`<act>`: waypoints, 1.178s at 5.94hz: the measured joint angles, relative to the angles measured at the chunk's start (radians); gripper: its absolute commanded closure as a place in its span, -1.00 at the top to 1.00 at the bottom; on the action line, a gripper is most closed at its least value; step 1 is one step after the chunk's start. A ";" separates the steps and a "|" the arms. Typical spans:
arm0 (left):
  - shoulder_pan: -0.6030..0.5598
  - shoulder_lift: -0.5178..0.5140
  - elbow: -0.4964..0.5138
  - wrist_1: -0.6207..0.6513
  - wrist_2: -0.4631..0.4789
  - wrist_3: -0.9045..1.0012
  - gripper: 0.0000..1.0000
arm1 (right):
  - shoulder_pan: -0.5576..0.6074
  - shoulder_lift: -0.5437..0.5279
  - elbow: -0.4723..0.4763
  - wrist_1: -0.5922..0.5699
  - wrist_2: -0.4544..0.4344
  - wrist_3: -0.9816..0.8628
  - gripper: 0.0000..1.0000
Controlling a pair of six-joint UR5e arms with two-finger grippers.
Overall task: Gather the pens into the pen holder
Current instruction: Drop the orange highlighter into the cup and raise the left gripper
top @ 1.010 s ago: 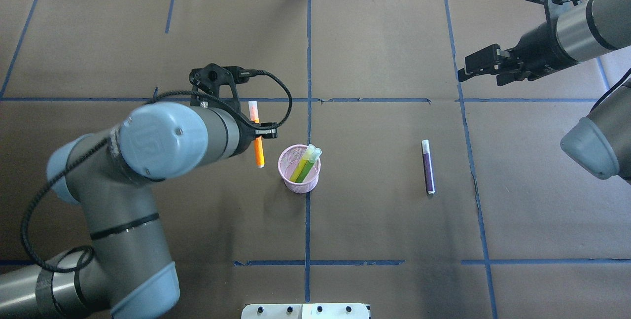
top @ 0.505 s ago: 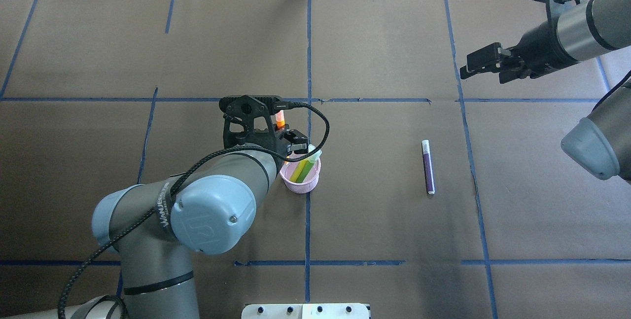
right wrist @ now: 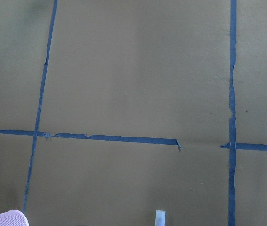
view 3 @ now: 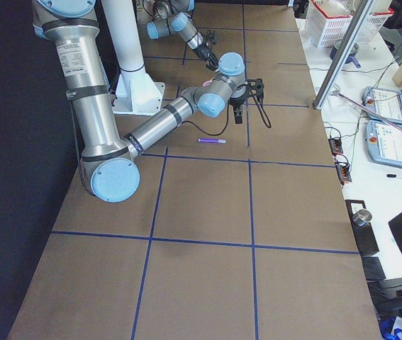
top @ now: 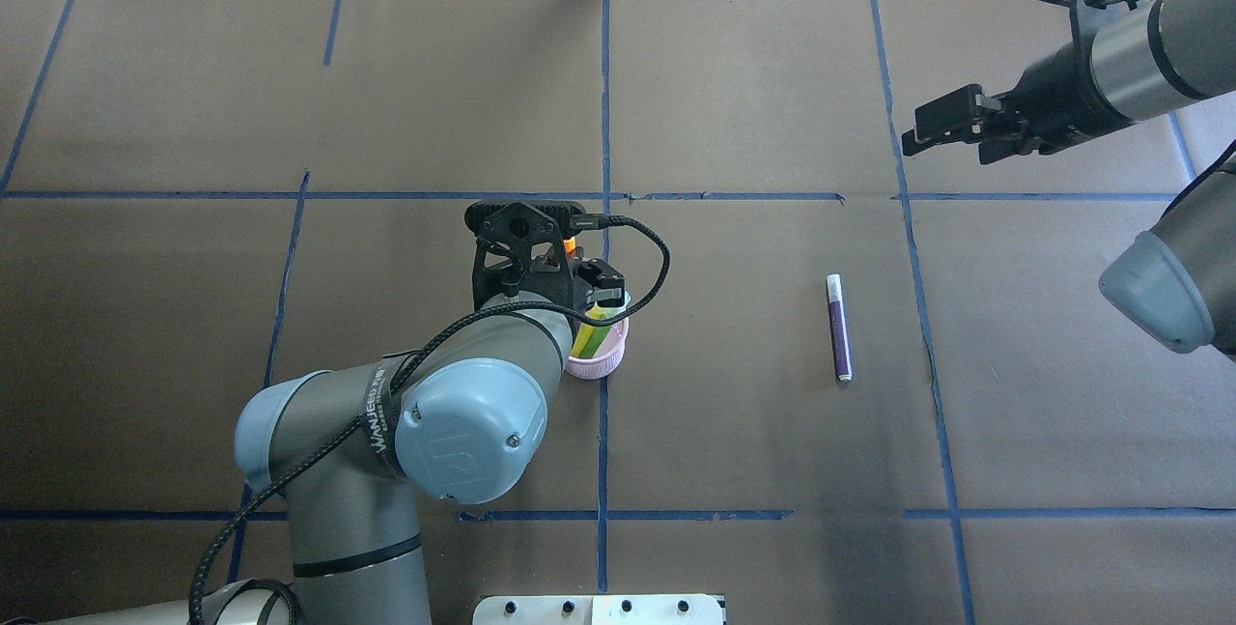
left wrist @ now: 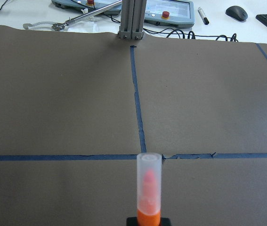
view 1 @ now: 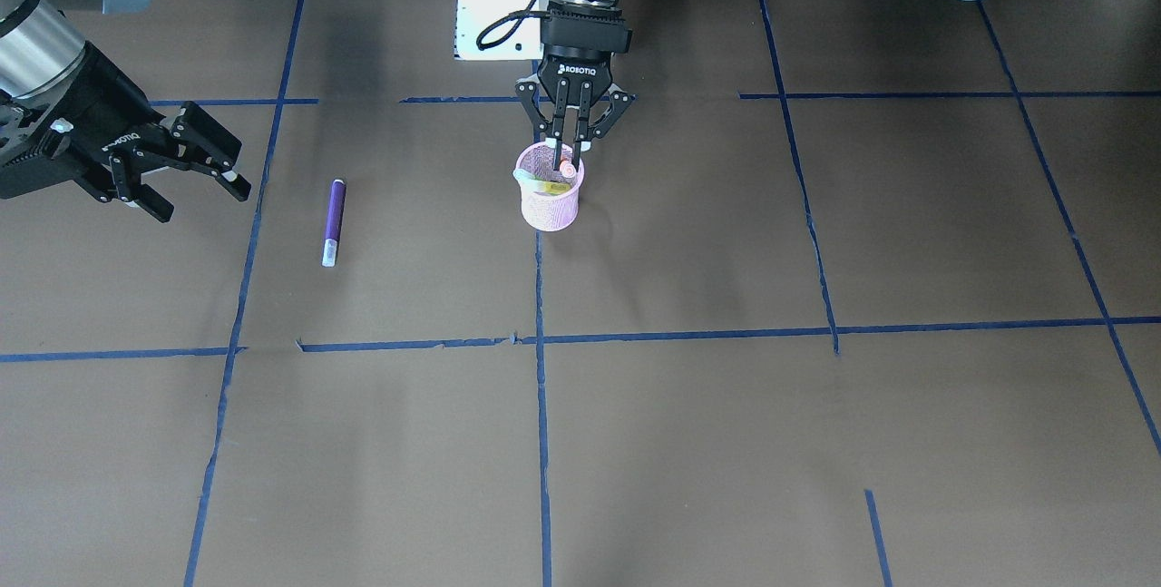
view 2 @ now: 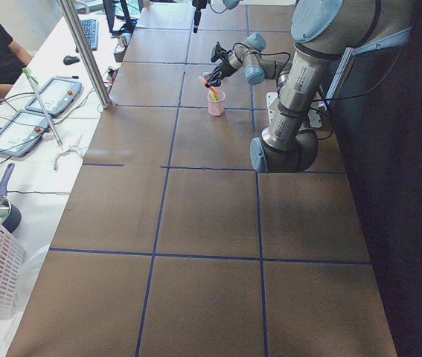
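- pen holder (view 1: 550, 201): pink mesh, upright on the tabletop (view 1: 635, 433).
- green pen (top: 591, 333): leans inside it.
- orange pen (left wrist: 149, 193): tilted over its mouth.
- purple pen (view 1: 334, 221): lies flat, well apart.

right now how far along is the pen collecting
Done: a green pen stands in the pink pen holder. In hand: the left gripper has its fingers shut on the orange pen, its lower end in the holder's mouth, not yet released. Left: the purple pen lies flat on the table, apart from the holder, and the right gripper hovers open off to its side, holding nothing.
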 measured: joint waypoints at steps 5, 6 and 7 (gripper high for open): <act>-0.178 0.017 -0.091 0.077 -0.371 0.112 0.97 | -0.120 0.071 -0.099 -0.140 -0.025 0.026 0.99; -0.248 0.036 -0.093 0.124 -0.488 0.169 0.97 | -0.167 0.137 -0.113 -0.282 -0.050 0.031 0.98; -0.285 0.069 -0.093 0.154 -0.541 0.229 0.97 | -0.215 0.174 -0.121 -0.387 -0.061 0.029 0.92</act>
